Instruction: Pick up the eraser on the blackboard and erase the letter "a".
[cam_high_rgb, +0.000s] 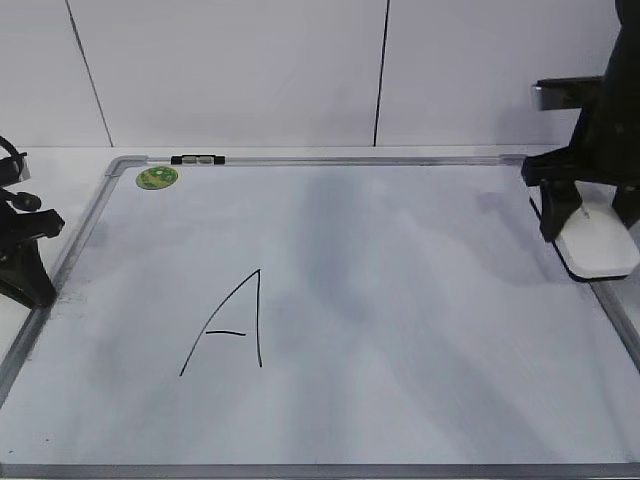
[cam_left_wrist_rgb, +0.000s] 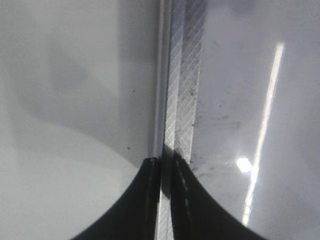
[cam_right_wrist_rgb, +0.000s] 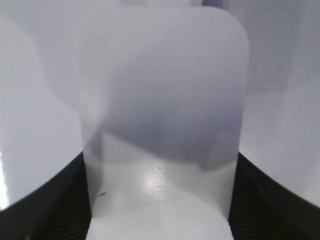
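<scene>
Heads up, the risky bit is the carry. The eraser (cam_high_rgb: 598, 246) is held above the far right of the blackboard (cam_high_rgb: 400, 300), over the frame on that side, and your right gripper (cam_high_rgb: 588, 215) is holding it with a finger on either side. In the right wrist view the eraser (cam_right_wrist_rgb: 162, 125) fills the gap between the two dark fingers (cam_right_wrist_rgb: 45, 195), with the pads pressing on it. But if they loosen while you carry it, that smooth plastic can slip or tip out. The frame below could also catch a finger.

The other trap is the target. The only letter I can see is the big capital "A" (cam_high_rgb: 228, 325) at near left of center. No small "a" shows in any view, so don't go wiping the wrong thing.

Pose-wise, the right arm comes down steeply from the far right, wrist pointing down at the board. The left gripper (cam_high_rgb: 28, 262) is parked low at the board's left edge, its fingers (cam_left_wrist_rgb: 150, 200) pressed together over the frame rail, holding nothing.
</scene>
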